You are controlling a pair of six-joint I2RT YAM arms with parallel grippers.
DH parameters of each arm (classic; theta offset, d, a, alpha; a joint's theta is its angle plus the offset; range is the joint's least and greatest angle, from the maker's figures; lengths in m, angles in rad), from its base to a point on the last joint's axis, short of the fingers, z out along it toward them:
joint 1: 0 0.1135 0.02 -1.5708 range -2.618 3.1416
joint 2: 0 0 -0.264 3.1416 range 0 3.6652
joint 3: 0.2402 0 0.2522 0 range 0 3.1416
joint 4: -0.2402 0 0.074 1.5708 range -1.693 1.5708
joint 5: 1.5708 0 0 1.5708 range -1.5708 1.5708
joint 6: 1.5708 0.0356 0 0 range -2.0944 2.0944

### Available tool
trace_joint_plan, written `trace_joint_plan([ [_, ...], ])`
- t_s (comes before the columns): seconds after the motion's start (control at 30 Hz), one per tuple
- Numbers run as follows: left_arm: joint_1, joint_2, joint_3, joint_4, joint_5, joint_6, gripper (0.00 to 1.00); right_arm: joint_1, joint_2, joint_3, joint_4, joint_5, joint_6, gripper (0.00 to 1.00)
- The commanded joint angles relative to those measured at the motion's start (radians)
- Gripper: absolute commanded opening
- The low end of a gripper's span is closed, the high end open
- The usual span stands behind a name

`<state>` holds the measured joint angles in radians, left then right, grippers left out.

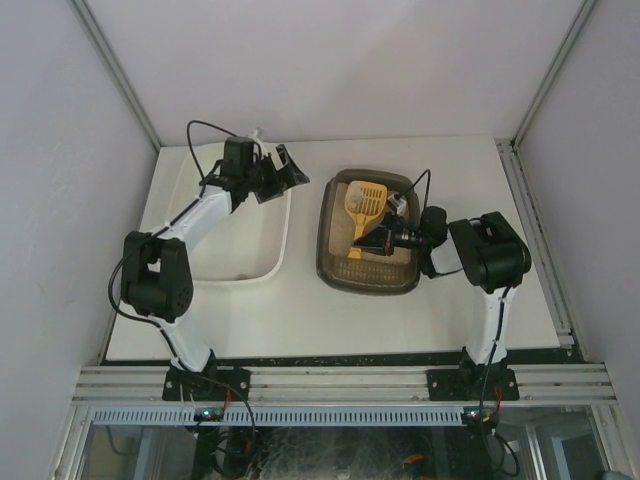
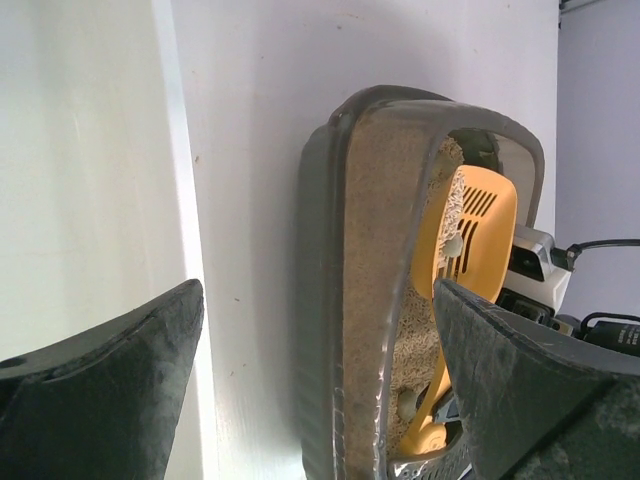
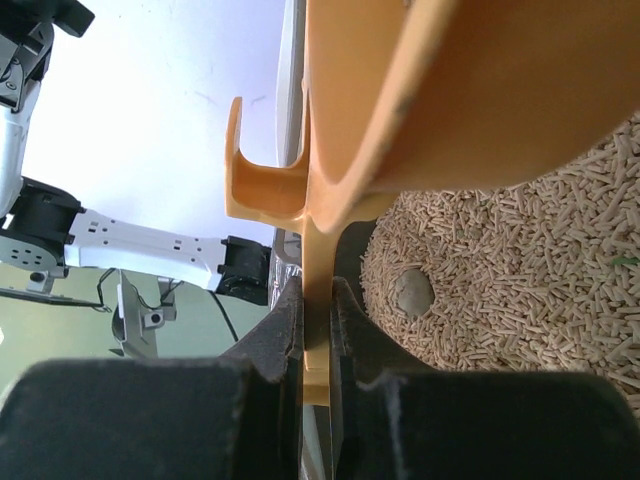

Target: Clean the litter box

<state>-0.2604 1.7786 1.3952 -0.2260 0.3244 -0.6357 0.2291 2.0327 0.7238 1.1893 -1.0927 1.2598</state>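
Right fingers (image 3: 275, 345) pinch scoop (image 3: 450, 90) handle edge-on; grey clump (image 3: 411, 293), possibly waste, just right. Left fingers (image 2: 110, 385) spread wide; litter box (image 2: 320, 300) rim between them, table (image 2: 240, 150) showing left of rim.

yellow scoop (image 1: 363, 210) is held up over the litter box (image 1: 332, 262), right gripper (image 1: 383, 238) at its handle end, looks clamped on it but it's tiny from up here. Left of the scoop, the left gripper (image 1: 282, 172) hangs spread wide over the white tub (image 1: 262, 268)
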Motion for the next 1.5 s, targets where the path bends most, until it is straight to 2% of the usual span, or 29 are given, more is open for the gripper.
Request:
trace_joint_plan([
  [0.0, 0.001, -0.051, -0.024, 0.017, -0.007, 0.017, 1.00, 0.003, -0.041, 0.044, -0.059, -0.008, -0.017, 0.00],
  [0.1, 0.000, -0.050, -0.031, 0.017, -0.010, 0.022, 1.00, 0.011, -0.062, 0.069, -0.198, 0.017, -0.110, 0.00],
  [0.3, 0.001, -0.053, -0.046, 0.017, -0.008, 0.022, 1.00, 0.038, -0.117, 0.177, -0.613, 0.105, -0.355, 0.00],
  [0.4, 0.001, -0.057, -0.055, 0.019, -0.005, 0.022, 1.00, 0.040, -0.116, 0.205, -0.671, 0.106, -0.382, 0.00],
  [0.6, 0.001, -0.077, -0.068, 0.014, -0.010, 0.036, 1.00, 0.038, -0.105, 0.211, -0.665, 0.083, -0.356, 0.00],
  [0.67, 0.000, -0.087, -0.069, 0.001, -0.014, 0.045, 1.00, 0.040, -0.111, 0.196, -0.636, 0.072, -0.325, 0.00],
  [0.83, 0.000, -0.119, -0.075, -0.039, 0.011, 0.090, 1.00, 0.052, -0.146, 0.106, -0.412, 0.053, -0.163, 0.00],
  [1.1, 0.009, -0.228, -0.117, -0.130, 0.027, 0.225, 1.00, 0.051, -0.087, -0.003, 0.291, 0.043, 0.334, 0.00],
  [1.17, 0.014, -0.269, -0.134, -0.159, 0.010, 0.254, 1.00, 0.056, -0.077, -0.016, 0.310, 0.042, 0.363, 0.00],
  [1.4, 0.050, -0.482, -0.243, -0.232, -0.076, 0.344, 1.00, 0.069, -0.144, -0.104, 0.310, 0.048, 0.292, 0.00],
  [1.47, 0.051, -0.523, -0.249, -0.300, -0.126, 0.363, 1.00, 0.080, -0.151, -0.110, 0.309, 0.041, 0.277, 0.00],
])
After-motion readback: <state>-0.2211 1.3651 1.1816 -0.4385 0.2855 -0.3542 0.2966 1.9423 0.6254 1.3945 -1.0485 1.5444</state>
